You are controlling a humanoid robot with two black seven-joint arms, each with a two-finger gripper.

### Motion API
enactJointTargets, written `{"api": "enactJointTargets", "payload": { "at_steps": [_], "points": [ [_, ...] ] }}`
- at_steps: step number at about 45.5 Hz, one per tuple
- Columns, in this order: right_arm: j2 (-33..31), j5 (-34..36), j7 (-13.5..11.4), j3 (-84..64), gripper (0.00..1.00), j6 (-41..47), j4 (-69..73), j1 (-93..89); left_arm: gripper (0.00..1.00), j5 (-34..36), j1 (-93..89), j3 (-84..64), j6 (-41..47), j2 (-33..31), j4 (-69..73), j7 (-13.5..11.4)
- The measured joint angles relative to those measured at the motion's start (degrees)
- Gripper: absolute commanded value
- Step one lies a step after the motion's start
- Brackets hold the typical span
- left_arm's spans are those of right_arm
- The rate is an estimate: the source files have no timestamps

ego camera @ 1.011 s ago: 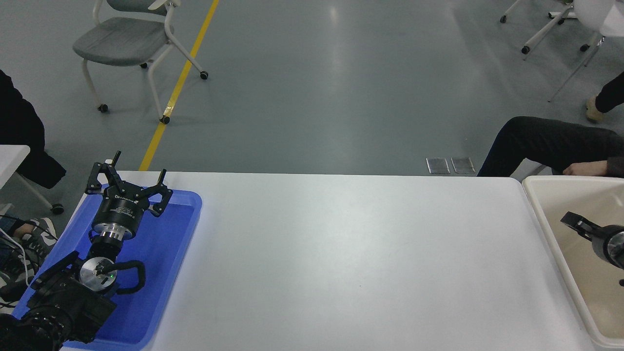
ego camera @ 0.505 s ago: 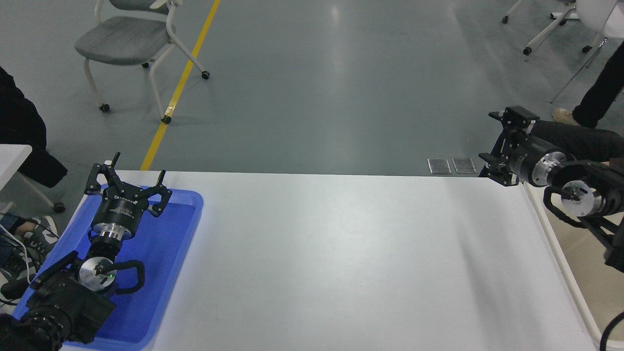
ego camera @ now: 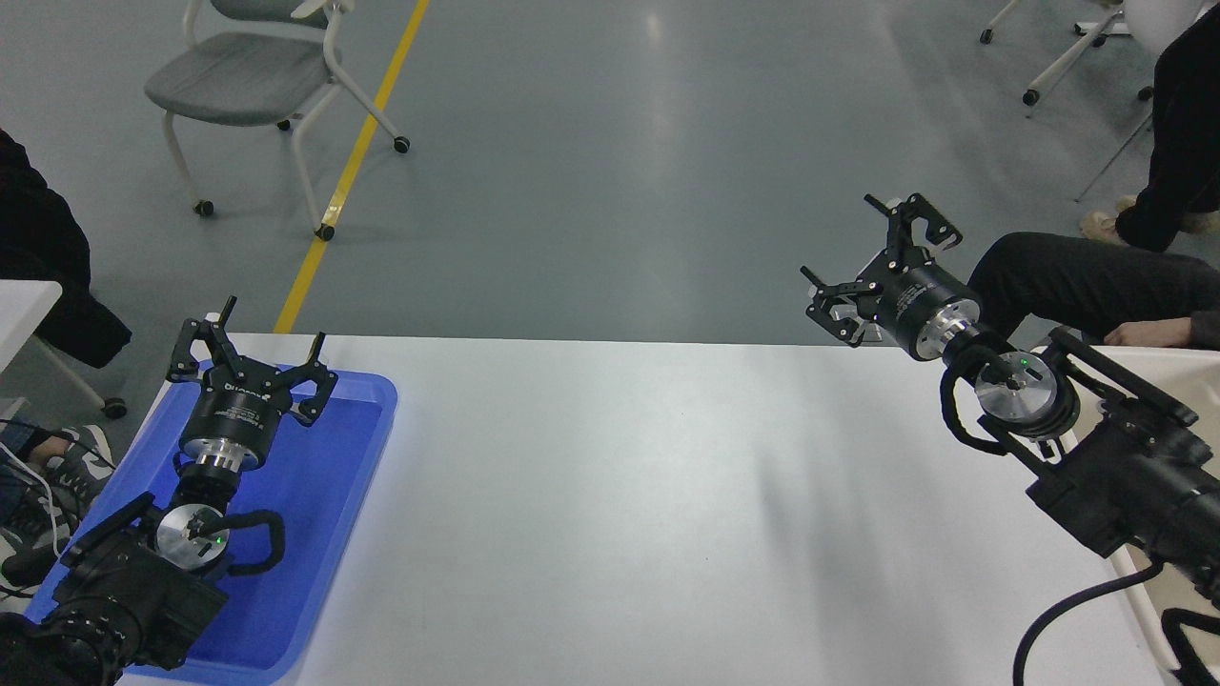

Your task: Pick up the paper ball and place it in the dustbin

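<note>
No paper ball shows anywhere in the head view. The cream-white dustbin (ego camera: 1148, 357) stands off the table's right end, mostly hidden behind my right arm. My right gripper (ego camera: 872, 252) is open and empty, raised above the table's far right edge, its fingers spread and pointing up and to the left. My left gripper (ego camera: 250, 333) is open and empty, parked over the shallow blue tray (ego camera: 324, 495) at the lower left.
The white table (ego camera: 610, 495) spans the middle. A seated person's legs (ego camera: 1087, 276) and hand (ego camera: 1148, 333) are at the far right behind the dustbin. A grey chair (ego camera: 248, 76) stands on the floor at the top left, beside a yellow floor line.
My right arm has risen out of the dustbin and swung left over the table's right end, with its gripper open. The left arm has not moved.
</note>
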Motion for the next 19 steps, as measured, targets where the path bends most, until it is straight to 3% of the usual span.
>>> {"api": "enactJointTargets", "payload": {
  "at_steps": [19],
  "points": [
    [1.89,0.84,-0.01,2.16,1.00,8.79,-4.10,-5.96,1.00,0.00,-0.01,0.02,0.00,-0.04,-0.01,0.07]
  ]
}}
